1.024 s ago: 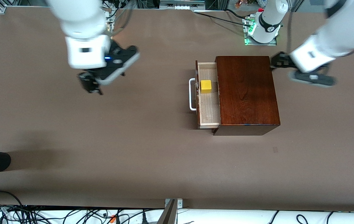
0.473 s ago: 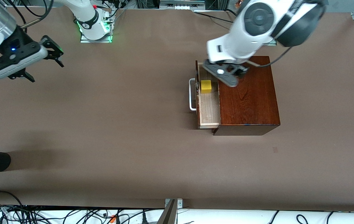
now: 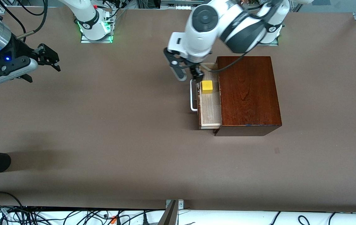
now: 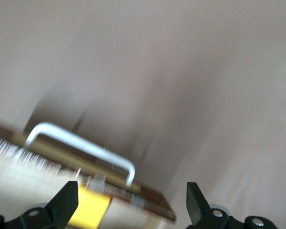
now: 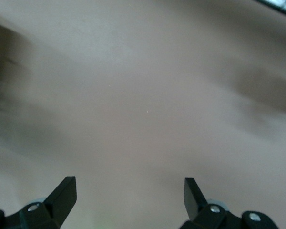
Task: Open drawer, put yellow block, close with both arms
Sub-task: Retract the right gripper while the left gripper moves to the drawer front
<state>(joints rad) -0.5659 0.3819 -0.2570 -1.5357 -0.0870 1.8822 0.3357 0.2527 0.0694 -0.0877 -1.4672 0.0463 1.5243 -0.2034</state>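
The wooden box (image 3: 248,93) is the shiniest thing here: dark reddish-brown wood with a glossy lacquer, grain showing through the top. The drawer (image 3: 210,107) lining is pale raw-looking wood, matt with fine grain lines. Its handle (image 3: 192,95) looks like smooth white-coated metal and catches a bit of light in the left wrist view. The yellow block (image 3: 207,86) is plain and smooth, satin at most; plastic or painted wood, can't tell. The counter (image 3: 103,131) has a flat matt brown covering, almost felt-like. Arm shells are glossy white plastic, and each end effector is matt black.
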